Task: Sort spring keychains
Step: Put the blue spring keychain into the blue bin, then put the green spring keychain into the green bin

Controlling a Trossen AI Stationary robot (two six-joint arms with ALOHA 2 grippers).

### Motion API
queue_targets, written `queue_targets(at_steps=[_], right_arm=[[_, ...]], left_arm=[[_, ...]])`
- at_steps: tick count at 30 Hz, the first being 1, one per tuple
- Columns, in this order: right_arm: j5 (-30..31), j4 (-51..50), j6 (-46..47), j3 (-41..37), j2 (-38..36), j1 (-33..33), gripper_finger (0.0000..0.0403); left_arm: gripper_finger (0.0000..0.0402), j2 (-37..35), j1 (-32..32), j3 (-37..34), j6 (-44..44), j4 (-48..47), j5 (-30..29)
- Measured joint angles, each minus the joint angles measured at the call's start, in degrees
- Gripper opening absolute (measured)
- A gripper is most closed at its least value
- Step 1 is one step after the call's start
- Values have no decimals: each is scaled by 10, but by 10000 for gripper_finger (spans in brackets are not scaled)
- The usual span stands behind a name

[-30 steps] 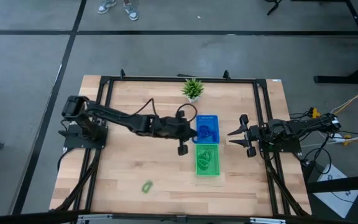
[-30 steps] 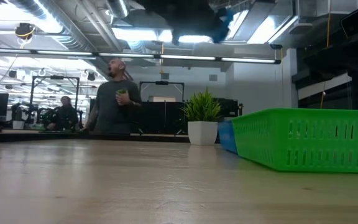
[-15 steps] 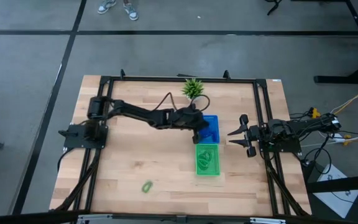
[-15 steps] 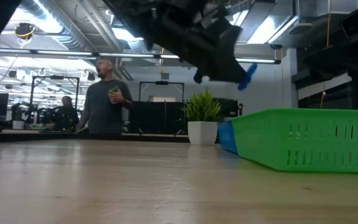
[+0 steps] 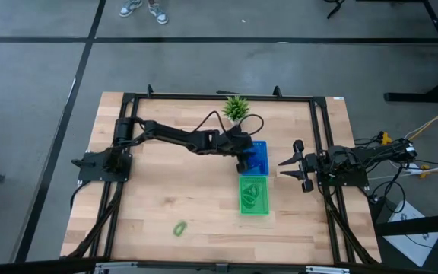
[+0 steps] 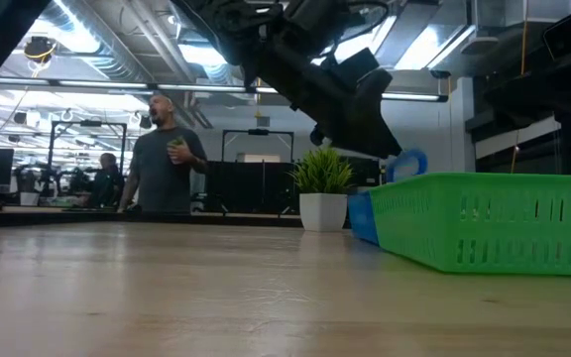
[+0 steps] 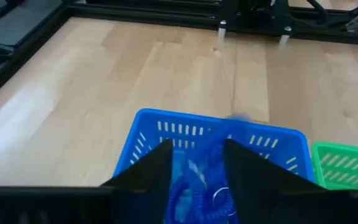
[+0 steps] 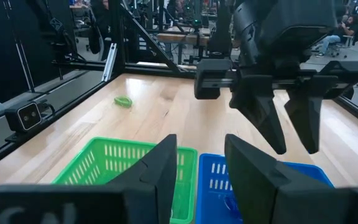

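My left gripper (image 7: pixel 197 149) hangs open over the blue tray (image 5: pixel 258 150), its fingers pointing down. Nothing sits between them in the right wrist view (image 8: pixel 284 124). A blue spring keychain (image 6: pixel 408 164) shows just under the fingertips, above the tray. More blue keychains (image 7: pixel 194 186) lie in the tray's bottom. The green tray (image 5: pixel 254 205), on the blue tray's near side, holds green keychains (image 5: pixel 253 193). One green keychain (image 5: pixel 179 227) lies loose on the table near the front edge. My right gripper (image 5: pixel 295 170) waits open at the table's right, beside the trays.
A small potted plant (image 5: pixel 236 108) stands just beyond the blue tray, close to my left arm. Black frame rails (image 5: pixel 322 137) run along the table's sides. Bare wood lies at the near left. A person (image 6: pixel 165 159) stands in the room behind.
My left gripper has swung from the table's middle a little to the right and now hangs over the blue tray. It carried a blue keychain at its fingertips and has let it go; the keychain now shows lower, just above the tray.
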Motion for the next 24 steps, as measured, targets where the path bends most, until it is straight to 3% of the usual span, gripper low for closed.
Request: queue_targets(at_steps=[5, 8, 13, 19, 24], right_arm=[[0, 0, 0, 0, 0, 0, 136], [0, 0, 0, 0, 0, 0, 136], [0, 0, 0, 0, 0, 0, 136], [-2, 0, 0, 0, 0, 0, 136], [-1, 0, 0, 0, 0, 0, 136]], left_arm=[[180, 0, 0, 0, 0, -1, -6], [194, -13, -3, 3, -5, -44, 23], [195, -45, -37, 34, -15, -237, 72], [186, -108, -148, 39, -83, -471, 114], [185, -125, -271, 39, -205, -579, 52]])
